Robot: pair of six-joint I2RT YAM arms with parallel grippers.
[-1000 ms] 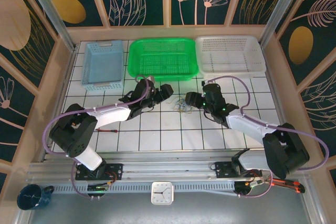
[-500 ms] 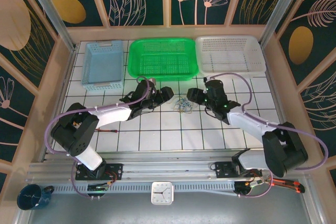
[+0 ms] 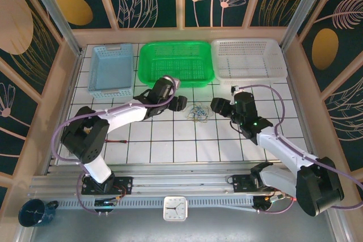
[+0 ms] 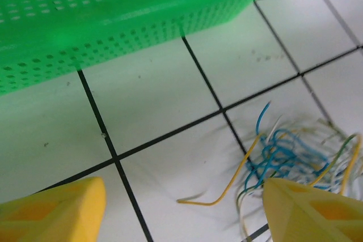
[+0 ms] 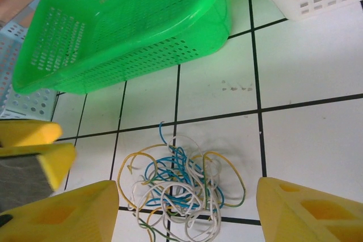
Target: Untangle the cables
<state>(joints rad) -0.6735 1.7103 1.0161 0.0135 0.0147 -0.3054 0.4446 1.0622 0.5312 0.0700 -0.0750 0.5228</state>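
The cables point(image 3: 198, 113) are a small tangle of thin blue, yellow and whitish wires lying on the white tiles at mid-table. My left gripper point(image 3: 180, 103) stands just left of them and is open. In its wrist view the tangle point(image 4: 289, 151) lies by the right finger point(image 4: 309, 213), and one yellow wire end point(image 4: 215, 199) reaches into the gap of the gripper point(image 4: 181, 213). My right gripper point(image 3: 218, 106) hangs just right of the tangle, open. In the right wrist view the tangle point(image 5: 181, 185) lies on the tile between the wide-apart fingers of the gripper point(image 5: 184, 213).
Three baskets line the far edge: blue point(image 3: 112, 69), green point(image 3: 176, 63) and white point(image 3: 248, 58). The green basket point(image 4: 113, 15) sits close beyond the left gripper. In the right wrist view the left gripper's yellow fingers point(image 5: 28, 151) show at the left edge.
The left gripper has turned nearly in place, close to the tangle, with its jaws a little narrower. The right gripper has drawn back to the right, away from the tangle.
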